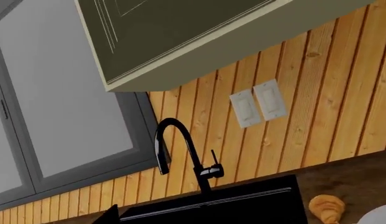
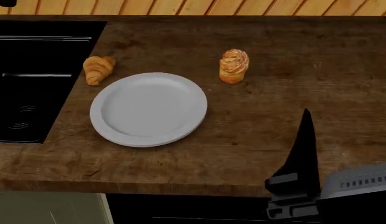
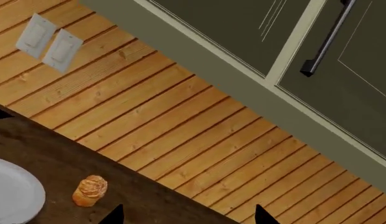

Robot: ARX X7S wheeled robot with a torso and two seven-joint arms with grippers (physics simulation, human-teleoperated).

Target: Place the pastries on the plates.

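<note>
Head view shows the white plate point(image 2: 148, 109) lying flat on the wooden table point(image 2: 274, 60); no writing or brand can be read on anything. Left of the plate sits the black sink point(image 2: 31, 79). The croissant point(image 2: 98, 69) lies on the table just off the plate's upper-left rim, between plate and sink, its long axis running toward and away from the wall. The puff pastry point(image 2: 234, 66) stands on the table up and right of the plate, near but apart from it, leaning slightly. Further right, low in view, the right claw point(image 2: 303, 158) points one dark finger toward the wall; whether its fingers are apart I cannot tell. The left claw is out of sight.
</note>
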